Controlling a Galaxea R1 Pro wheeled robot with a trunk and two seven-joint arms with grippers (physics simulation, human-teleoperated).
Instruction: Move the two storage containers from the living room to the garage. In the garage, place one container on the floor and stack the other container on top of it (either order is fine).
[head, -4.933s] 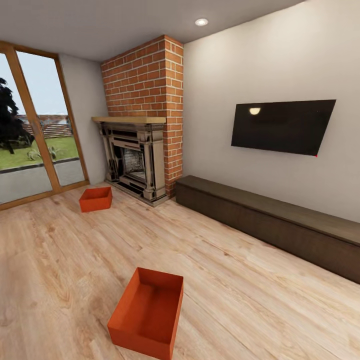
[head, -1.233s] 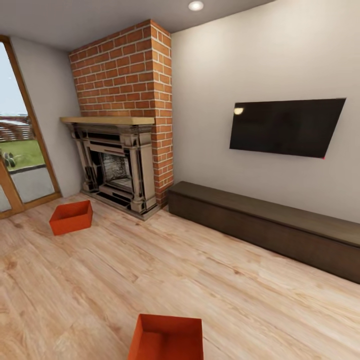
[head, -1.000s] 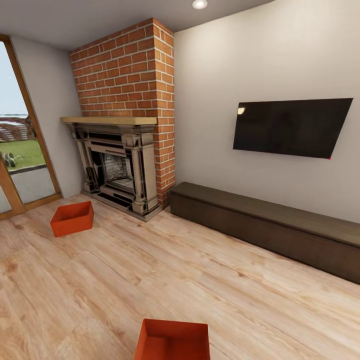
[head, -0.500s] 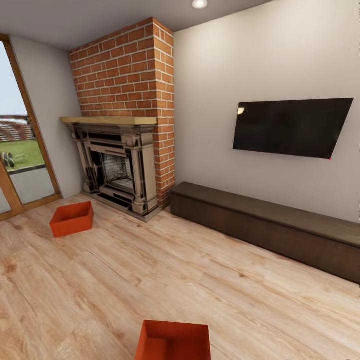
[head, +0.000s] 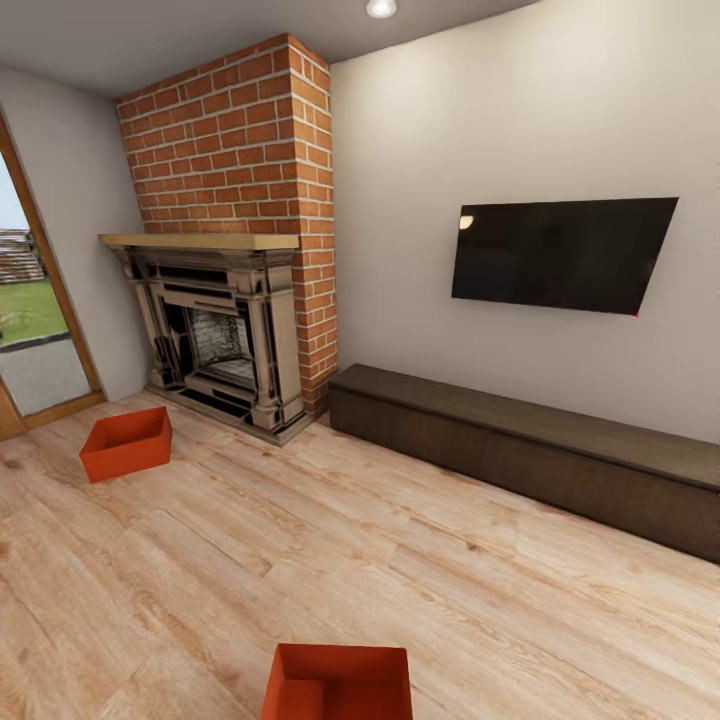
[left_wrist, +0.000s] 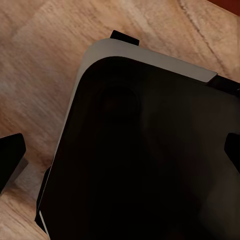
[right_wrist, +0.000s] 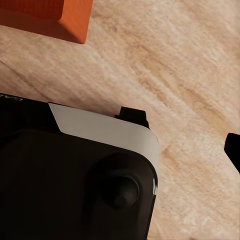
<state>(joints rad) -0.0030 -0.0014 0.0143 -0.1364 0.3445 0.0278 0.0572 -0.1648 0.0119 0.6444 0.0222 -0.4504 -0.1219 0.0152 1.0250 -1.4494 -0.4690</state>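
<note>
Two orange-red storage containers stand open-top on the living room's light wood planks. In the head view the far container (head: 125, 443) sits in front of the fireplace. The near container (head: 338, 683) is at the picture's lower edge, partly cut off. Its corner (right_wrist: 45, 15) also shows in the right wrist view. My left gripper (left_wrist: 120, 150) hangs open over my dark base, with a black fingertip (left_wrist: 10, 157) at each side of the picture. On my right gripper (right_wrist: 120, 147), one fingertip (right_wrist: 233, 148) stands far out to the side. The other is lost against the base. Neither gripper holds anything.
A red brick chimney (head: 235, 140) with an ornate dark fireplace (head: 215, 335) stands at the back left. A long low dark-brown bench (head: 530, 455) runs under the wall-mounted black TV (head: 560, 255). A glass door (head: 25, 320) is at far left. My black base (left_wrist: 145, 160) fills the wrist views.
The camera has come nearer the near container and turned slightly, so the room has slid left in the picture. Both containers stay where they were on the floor.
</note>
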